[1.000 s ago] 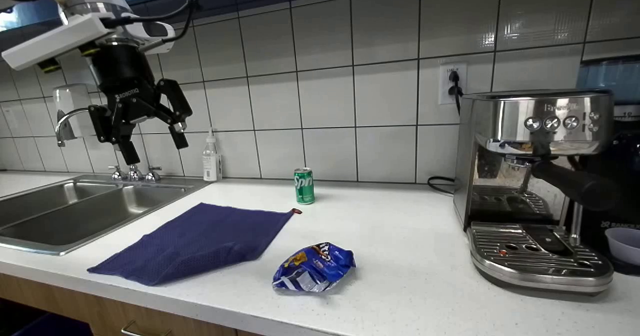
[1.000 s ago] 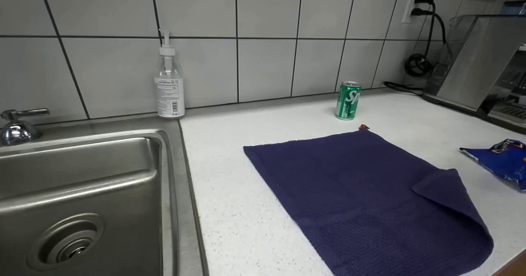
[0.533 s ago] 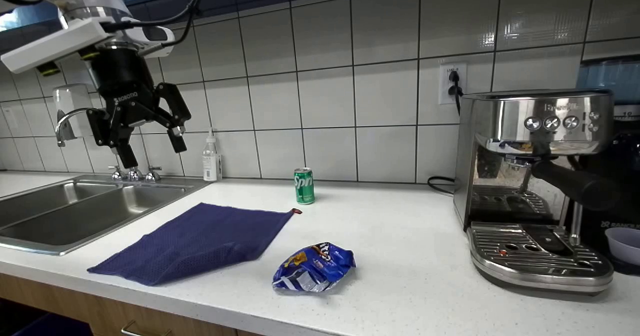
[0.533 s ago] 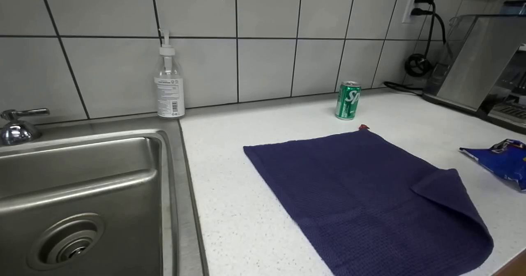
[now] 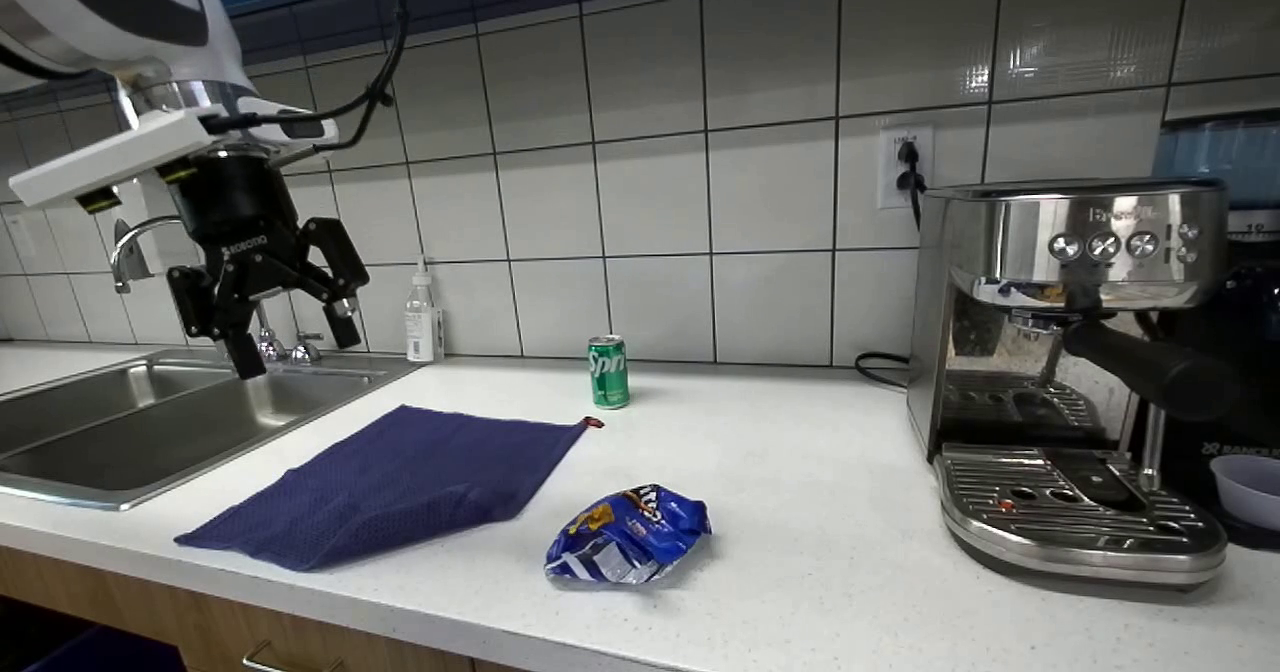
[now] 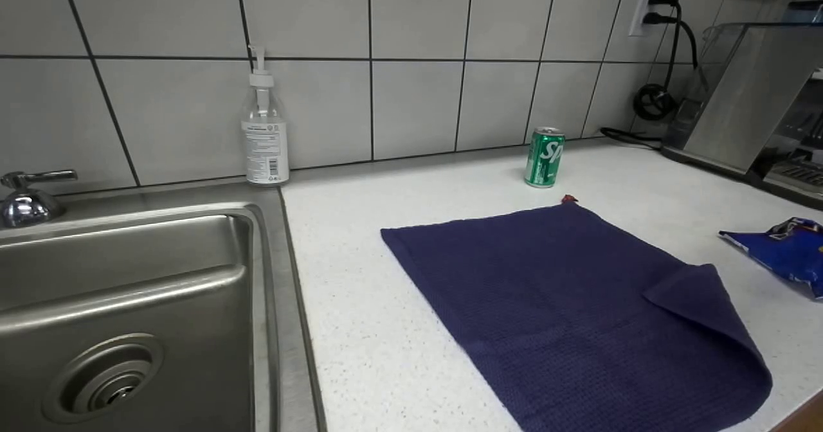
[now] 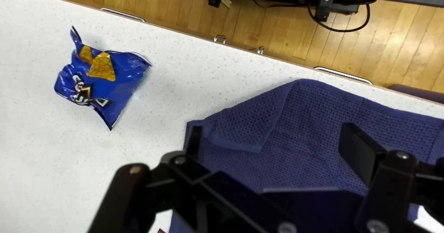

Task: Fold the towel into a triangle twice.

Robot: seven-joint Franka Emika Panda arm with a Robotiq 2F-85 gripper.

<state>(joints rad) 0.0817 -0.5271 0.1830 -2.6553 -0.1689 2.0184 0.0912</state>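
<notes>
- The gripper (image 5: 296, 344), badged "Robotiq", hangs above the worktop (image 5: 820, 512), its jaws spread wide and nothing in them.
- The dark blue towel (image 5: 400, 482) lies below it, apart, between the sink (image 6: 267, 329) and the snack packet (image 5: 630, 535); its longer run seems to go from back toward front edge.
- The coming move likely turns on the towel's turned-over corner (image 7: 249, 129), at the front on the packet's side: in the wrist view its tip shows between the jaws, the rest toward the front edge. The jaws part roughly along that edge; a descent with a slight frontward shift should reach it.
- The snack packet's white letters break up in the creases; no whole name reads.
- The red tag (image 6: 568, 198) at the towel's back corner is too small to read.
- Toward the back edge, the green can (image 5: 608, 377) reads "Spri".
- At the back edge, by the sink, the bottle (image 5: 421, 324) has a white label (image 6: 267, 153) with a barcode, its print unreadable.
- At the end away from the sink, the coffee machine (image 5: 1060, 262) has blurred lettering, perhaps "Breville"; the black machine (image 5: 1250, 422) beyond shows "RANC", the rest unclear.
</notes>
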